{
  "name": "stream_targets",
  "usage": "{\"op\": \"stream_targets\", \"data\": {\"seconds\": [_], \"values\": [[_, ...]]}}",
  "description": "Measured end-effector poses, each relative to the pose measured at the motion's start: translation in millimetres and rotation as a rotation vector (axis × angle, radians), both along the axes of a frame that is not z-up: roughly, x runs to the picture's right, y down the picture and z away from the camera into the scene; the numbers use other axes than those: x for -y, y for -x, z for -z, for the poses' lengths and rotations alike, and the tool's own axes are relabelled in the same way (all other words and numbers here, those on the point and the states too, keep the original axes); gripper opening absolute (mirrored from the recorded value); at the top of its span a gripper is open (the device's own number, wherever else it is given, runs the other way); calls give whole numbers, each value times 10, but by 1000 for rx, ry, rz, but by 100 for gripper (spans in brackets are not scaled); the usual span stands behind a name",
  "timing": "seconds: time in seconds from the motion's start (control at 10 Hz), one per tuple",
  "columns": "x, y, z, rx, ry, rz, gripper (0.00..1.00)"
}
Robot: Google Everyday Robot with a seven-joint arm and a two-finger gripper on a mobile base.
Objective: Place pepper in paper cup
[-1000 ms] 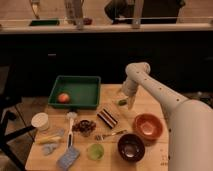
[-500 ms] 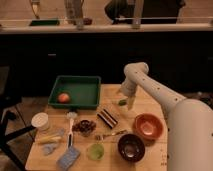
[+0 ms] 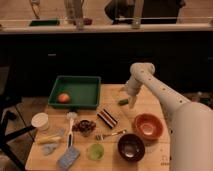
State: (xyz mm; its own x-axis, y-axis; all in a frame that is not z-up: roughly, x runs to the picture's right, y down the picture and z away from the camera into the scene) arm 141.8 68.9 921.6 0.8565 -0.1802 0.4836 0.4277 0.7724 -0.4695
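The pepper (image 3: 123, 102) is small and dark green. It lies on the wooden table (image 3: 150, 107) just right of the green tray. My gripper (image 3: 131, 100) hangs from the white arm, low over the table and right beside the pepper, on its right. The paper cup (image 3: 40, 121) is short and white with a pale round top. It stands at the table's left edge, far from the gripper.
A green tray (image 3: 80, 82) holds a round orange-red fruit (image 3: 63, 97). An orange bowl (image 3: 148, 126), a dark bowl (image 3: 131, 146), a translucent green cup (image 3: 95, 151), a striped dark packet (image 3: 108, 118), a blue sponge (image 3: 68, 157) and cutlery fill the table's front.
The arm and gripper have barely moved near the pepper. The pepper and the other objects have not moved.
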Motion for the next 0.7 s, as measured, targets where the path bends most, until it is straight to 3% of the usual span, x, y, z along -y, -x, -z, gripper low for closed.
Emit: {"op": "stream_targets", "data": {"seconds": [0.2,0.7], "values": [[22,-111,-79,10,12,-71,80],[-82,-222,-255,-18,87,-113,80]]}}
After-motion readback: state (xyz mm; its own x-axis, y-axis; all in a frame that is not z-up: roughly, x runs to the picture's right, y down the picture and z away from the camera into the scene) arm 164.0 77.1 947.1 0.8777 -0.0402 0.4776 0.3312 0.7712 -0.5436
